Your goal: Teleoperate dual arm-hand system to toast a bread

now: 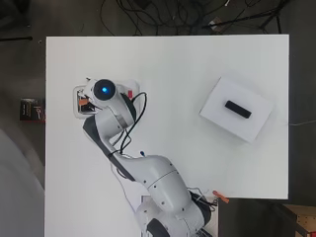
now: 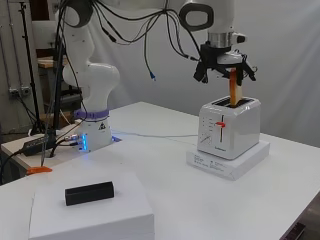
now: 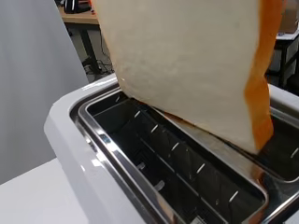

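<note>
The hand (image 2: pixel 223 64) hangs above the white toaster (image 2: pixel 229 127), its dark fingers curled round the top edge of a slice of bread (image 2: pixel 234 90) that hangs upright with its lower end just entering one of the slots. In the wrist view the slice (image 3: pixel 187 65) shows a pale, soft crumb and an orange-brown crust down one edge, its bottom corner over the wire guides of the slot (image 3: pixel 177 163). Such a slice is likely light, soft and easily crushed or torn, so the hold is best kept high, near the crust, where it is stiffest. It will probably flex if it catches the slot's rim. The toaster stands on a flat white box (image 2: pixel 230 162) on the tabletop (image 2: pixel 210 210).
</note>
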Robot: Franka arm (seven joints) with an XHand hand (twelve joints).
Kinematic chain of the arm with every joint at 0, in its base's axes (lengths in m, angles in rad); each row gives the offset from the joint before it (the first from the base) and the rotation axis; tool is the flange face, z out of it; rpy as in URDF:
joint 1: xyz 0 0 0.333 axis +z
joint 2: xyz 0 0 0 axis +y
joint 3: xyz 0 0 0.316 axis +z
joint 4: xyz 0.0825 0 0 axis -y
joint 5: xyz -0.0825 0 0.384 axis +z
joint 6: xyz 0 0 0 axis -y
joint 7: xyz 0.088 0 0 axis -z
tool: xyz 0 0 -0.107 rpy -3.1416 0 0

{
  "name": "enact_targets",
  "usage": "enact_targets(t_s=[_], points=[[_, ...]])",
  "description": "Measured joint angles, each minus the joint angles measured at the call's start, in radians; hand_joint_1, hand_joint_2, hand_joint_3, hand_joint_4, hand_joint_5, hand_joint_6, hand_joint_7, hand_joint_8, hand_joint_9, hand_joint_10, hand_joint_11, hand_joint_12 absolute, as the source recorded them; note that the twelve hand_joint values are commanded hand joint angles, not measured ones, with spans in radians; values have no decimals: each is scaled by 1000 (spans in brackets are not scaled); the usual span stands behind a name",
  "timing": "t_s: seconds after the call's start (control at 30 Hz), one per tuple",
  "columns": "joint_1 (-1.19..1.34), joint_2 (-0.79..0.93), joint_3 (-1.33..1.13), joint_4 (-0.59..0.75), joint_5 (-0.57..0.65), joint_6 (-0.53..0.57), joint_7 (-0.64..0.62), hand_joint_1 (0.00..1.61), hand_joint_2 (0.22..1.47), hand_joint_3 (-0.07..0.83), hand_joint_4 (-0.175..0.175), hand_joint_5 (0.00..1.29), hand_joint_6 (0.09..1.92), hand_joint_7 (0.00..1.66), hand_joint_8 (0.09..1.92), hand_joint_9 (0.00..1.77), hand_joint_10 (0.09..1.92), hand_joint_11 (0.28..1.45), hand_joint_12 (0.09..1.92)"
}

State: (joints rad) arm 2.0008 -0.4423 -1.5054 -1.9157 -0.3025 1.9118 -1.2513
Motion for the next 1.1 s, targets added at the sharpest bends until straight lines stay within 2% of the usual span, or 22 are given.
enact_targets(t_s=[0.13,0.37,0.4,0.43,0.47,0.5,0.57,0.8,0.83,0.87,0.9,0.93,0.97,1.0,1.03,1.1], points=[[49,-4,-38,11,-6,-10,27,915,1229,0,175,771,1296,1362,87,1439,87,873,87],[-77,-10,27,-6,-34,7,123,929,1220,-1,172,786,1274,1374,87,1456,87,902,87],[-83,-10,29,-6,-34,7,134,1045,1190,-2,46,775,1242,1305,275,1457,87,898,87],[-81,-10,27,-6,-33,8,149,1135,1171,1,-54,753,1239,1232,519,1457,87,893,90],[-74,-10,21,-6,-33,8,164,1188,1161,2,-114,736,1245,1184,672,1453,87,886,95],[-63,-10,14,-6,-34,8,174,1216,1156,3,-146,725,1254,1158,754,1449,87,879,97],[-39,-12,-1,-8,-40,10,186,1236,1154,3,-169,715,1268,1138,810,1441,87,871,98],[47,-43,-48,-19,-56,8,172,1244,1148,-1,-175,724,1294,1155,752,1401,87,841,90],[58,-53,-56,-18,-55,6,164,951,1159,1,-132,647,934,1085,539,1299,87,778,87],[64,-63,-61,-17,-51,4,158,611,1098,-21,-120,414,561,821,311,1003,87,646,87],[67,-70,-66,-14,-44,-2,158,337,1034,-24,-119,227,299,544,162,708,87,530,87],[70,-77,-75,-5,-39,-17,166,171,1003,-17,-118,121,151,361,87,513,87,454,87],[77,-85,-85,9,-37,-41,177,83,998,-7,-117,75,87,264,87,408,87,410,87],[91,-98,-97,29,-31,-71,187,38,1003,-2,-113,92,87,231,87,359,87,390,87],[112,-115,-108,53,-23,-103,193,17,1010,1,-106,127,87,225,87,338,87,380,87],[145,-137,-107,82,-22,-131,205,3,1031,3,-72,214,87,253,87,333,87,372,87]])
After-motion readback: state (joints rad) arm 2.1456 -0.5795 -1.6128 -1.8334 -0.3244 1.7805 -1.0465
